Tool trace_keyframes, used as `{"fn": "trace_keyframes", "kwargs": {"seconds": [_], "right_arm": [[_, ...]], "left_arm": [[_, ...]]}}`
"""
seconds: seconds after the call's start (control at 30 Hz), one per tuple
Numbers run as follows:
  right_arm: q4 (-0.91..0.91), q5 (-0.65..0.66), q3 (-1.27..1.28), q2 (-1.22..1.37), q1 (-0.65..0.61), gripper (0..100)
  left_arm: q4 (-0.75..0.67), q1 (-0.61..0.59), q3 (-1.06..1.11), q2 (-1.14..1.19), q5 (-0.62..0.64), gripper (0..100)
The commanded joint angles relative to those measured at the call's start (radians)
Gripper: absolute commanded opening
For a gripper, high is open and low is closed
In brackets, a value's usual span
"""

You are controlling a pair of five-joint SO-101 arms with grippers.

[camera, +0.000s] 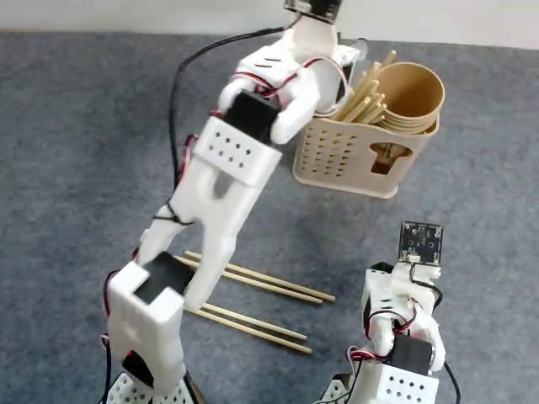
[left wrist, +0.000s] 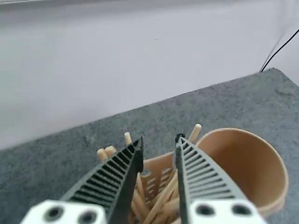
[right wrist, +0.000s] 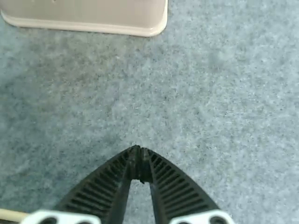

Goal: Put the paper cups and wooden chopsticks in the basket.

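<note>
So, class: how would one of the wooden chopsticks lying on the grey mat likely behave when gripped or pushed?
The chopsticks look thin, straight and wooden, so probably stiff and light. Lying flat on the mat, one may be hard to pinch. Pushed sideways it might roll, though the fuzzy mat probably slows that.

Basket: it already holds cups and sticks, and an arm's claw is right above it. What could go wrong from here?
1. The open left gripper hangs close over the leaning chopsticks in the basket, beside the paper cups. Pulling away, it might snag one and flip it out.
2. The loose chopsticks lie flat and thin in tight pairs, so a grab may slip or take only one.
</note>
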Motion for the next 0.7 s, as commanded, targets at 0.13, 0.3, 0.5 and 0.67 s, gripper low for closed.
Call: {"fn": "trace_keyframes", "kwargs": {"seconds": [0.13,0.3,0.5,0.67], "right_arm": [[-0.021,-0.002,0.119,-0.013,0.012,0.5],[-0.021,-0.002,0.119,-0.013,0.012,0.5],[-0.021,-0.002,0.119,-0.013,0.013,0.5],[-0.021,-0.002,0.119,-0.013,0.013,0.5]], "left_arm": [[0.293,-0.015,-0.012,-0.209,-0.068,13],[0.451,-0.005,-0.01,-0.283,-0.199,13],[0.611,-0.008,-0.01,-0.326,-0.204,13],[0.741,0.018,-0.01,-0.371,-0.345,13]]}}
